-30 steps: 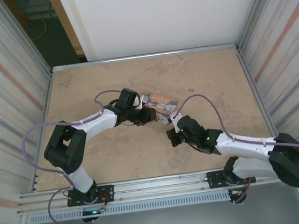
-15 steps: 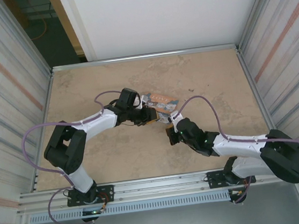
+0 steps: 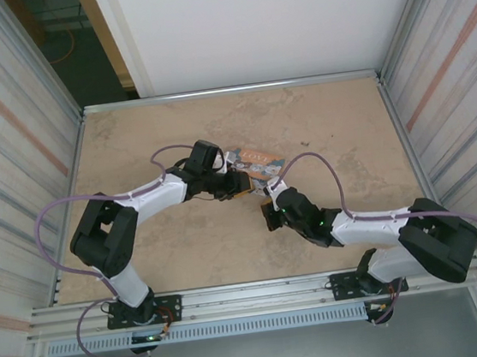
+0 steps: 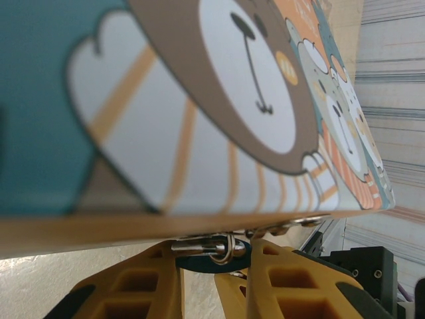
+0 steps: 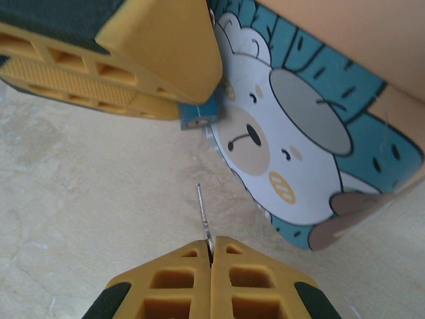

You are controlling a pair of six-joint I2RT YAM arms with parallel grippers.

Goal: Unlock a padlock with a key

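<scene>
Near the middle of the table point(image 3: 326, 117), your left gripper point(image 3: 240, 183) pinches the tiny teal padlock point(image 5: 197, 118) just beside the picture box point(image 5: 292, 133). That likely steadies it, with its end face turned toward the right arm. Your right gripper point(image 5: 211, 256), fingers pressed together on the key point(image 5: 202, 212), aims the blade at that face. Blade and lock are close but apart, so you'd want a straight push.

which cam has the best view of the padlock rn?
Right wrist: the padlock shows its blue end face in the clear, with the key below it. Left wrist gives its silvery metal part and a teal sliver, pinched in the left gripper. Top external: too small to make out.
</scene>
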